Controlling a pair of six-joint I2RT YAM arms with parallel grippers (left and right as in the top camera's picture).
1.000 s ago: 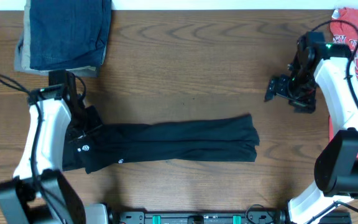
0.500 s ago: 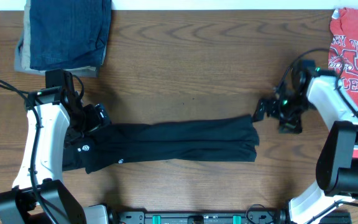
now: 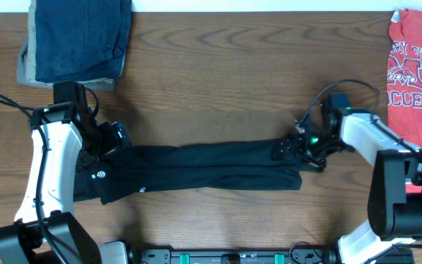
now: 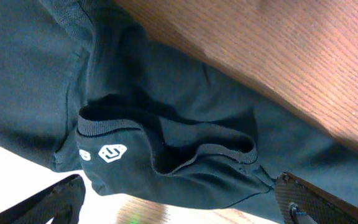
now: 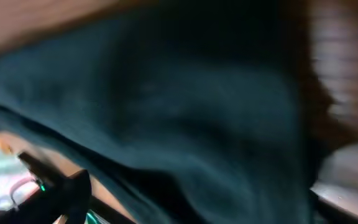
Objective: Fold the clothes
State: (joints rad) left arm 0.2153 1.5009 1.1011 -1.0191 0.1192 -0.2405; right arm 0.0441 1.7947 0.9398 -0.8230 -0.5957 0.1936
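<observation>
The wooden counter fills the overhead view, and the black shirt lies across its middle as a long, narrow band running left to right, flat on the wood. The left arm stands over the shirt's left end and the right arm reaches in to the shirt's right end. A stack of blue denim and tan cloth sits at the far left corner, well apart from the shirt, and a red printed T-shirt lies at the far right edge. The left fingers are spread wide and hold nothing, hovering above the ribbed collar at the band's left end. The right fingers also stand apart, with black fabric filling the space between them; that view is blurred, so whether they touch the cloth cannot be told. A small white round logo shows just below the collar, near the left arm in the overhead view.
</observation>
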